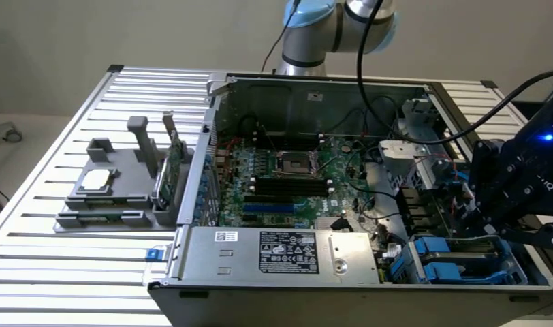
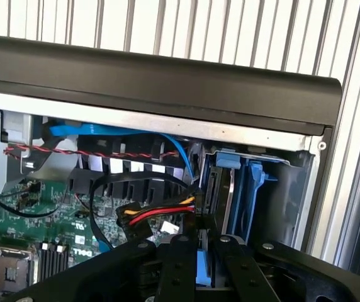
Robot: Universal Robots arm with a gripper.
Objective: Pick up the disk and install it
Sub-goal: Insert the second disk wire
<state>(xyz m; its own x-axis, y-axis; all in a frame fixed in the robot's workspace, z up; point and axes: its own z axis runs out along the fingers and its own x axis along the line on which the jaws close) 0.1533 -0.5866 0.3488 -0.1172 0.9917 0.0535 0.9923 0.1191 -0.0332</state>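
Blue plastic and grey metal make up the disk [image 2: 223,189], which stands on edge in the drive bay [image 1: 508,262] at the corner of the open computer case [image 1: 286,85], at the exterior view's right. The gripper [image 2: 200,267] hangs just above that bay, its black fingers [image 2: 179,264] drawn close together with a strip of blue plastic between them. That strip looks like part of the disk's carrier frame, so the narrow grip appears to be on the frame, though the contact itself is hard to make out.

By its look the disk is stiff, fairly heavy for its size, and sensitive to knocks. The smooth metal faces would likely slip, so the plastic frame is the safer hold. Coloured cables [image 2: 158,214] lie just beside the bay and could snag.
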